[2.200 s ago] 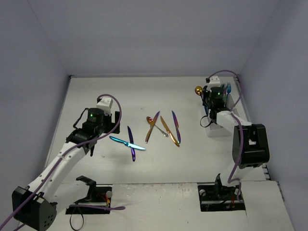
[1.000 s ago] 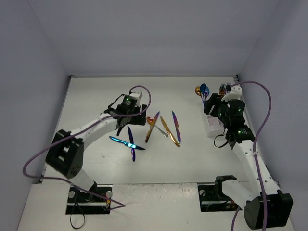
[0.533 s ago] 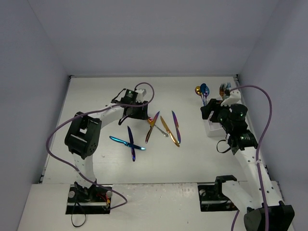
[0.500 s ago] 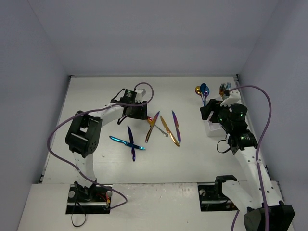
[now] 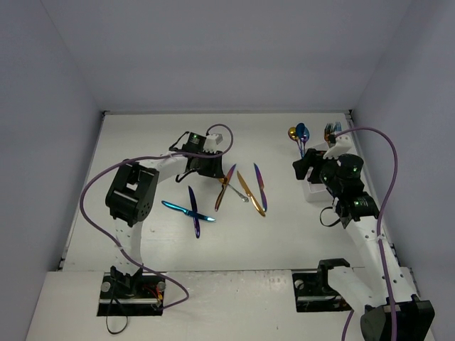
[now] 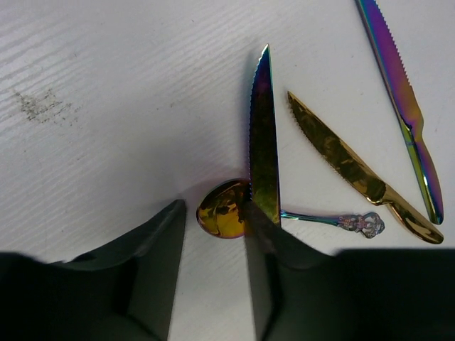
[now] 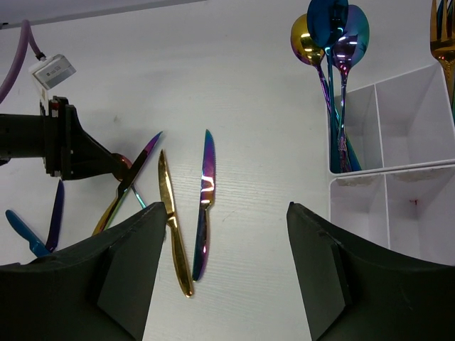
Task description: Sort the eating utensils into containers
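Five knives lie mid-table: a rainbow knife (image 5: 227, 186), a gold knife (image 5: 249, 192), a purple knife (image 5: 261, 186), a blue knife (image 5: 186, 210) and a violet knife (image 5: 193, 211). A gold-bowled spoon (image 6: 224, 209) lies partly under the rainbow knife (image 6: 263, 149). My left gripper (image 6: 213, 220) is low over the table, open, its tips either side of the spoon's bowl; the right finger (image 6: 263, 270) overlaps the knife's lower blade. The white caddy (image 7: 398, 128) holds three upright spoons (image 7: 334, 28) and several gold and blue forks. My right gripper (image 7: 227, 270) hangs open and empty, left of the caddy.
The gold knife (image 6: 352, 170) and the purple knife (image 6: 398, 92) lie just right of the spoon's handle (image 6: 341, 222). The right arm (image 5: 348, 192) covers most of the caddy in the top view. Grey walls close the table on three sides.
My left gripper has slid right to the spoon's bowl and its jaws have narrowed. The right gripper has risen and opened.
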